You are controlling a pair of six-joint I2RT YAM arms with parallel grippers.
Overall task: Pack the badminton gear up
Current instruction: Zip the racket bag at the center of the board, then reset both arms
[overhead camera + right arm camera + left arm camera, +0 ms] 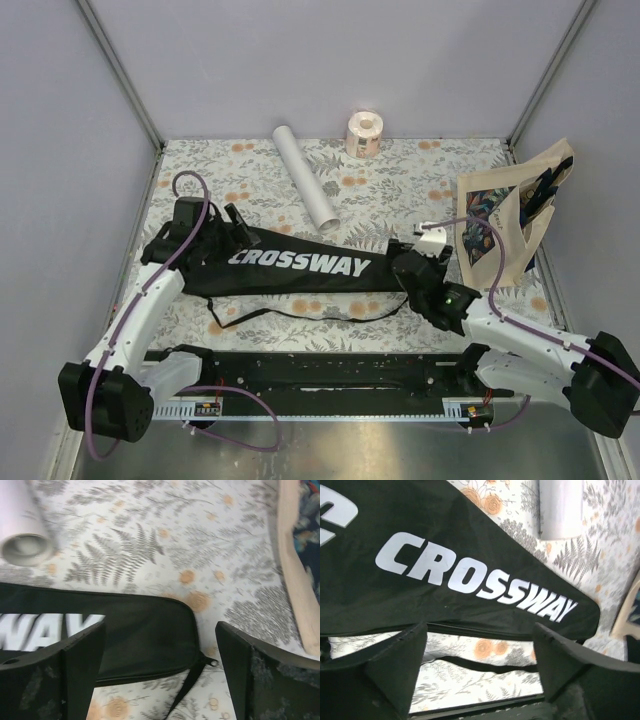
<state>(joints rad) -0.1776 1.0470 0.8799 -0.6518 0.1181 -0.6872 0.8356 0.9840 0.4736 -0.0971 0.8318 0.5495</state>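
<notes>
Left hand (pixel 480 630) is spread wide over the wide left end of the black CROSSWAY racket bag (pixel 300 265), lying mid-frame on the worktop (pixel 420 170); white tube (pixel 305 188) just above it; right hand (pixel 160 625) also spread, over the bag's narrow end; tote bag (pixel 505 225) far right.

I see the bench (pixel 400 180), covered in a fern-and-flower print, carrying the black bag (pixel 300 265) flat across its middle. The bag's white CROSSWAY lettering faces up, and its thin strap (pixel 300 312) loops loose on the cloth just in front. Behind it the white tube (pixel 305 175) lies slantwise, its near end close to the bag's far edge; a pinkish roll (pixel 365 133) stands on end by the back wall, and the printed tote (pixel 505 225) sits at the right edge.
</notes>
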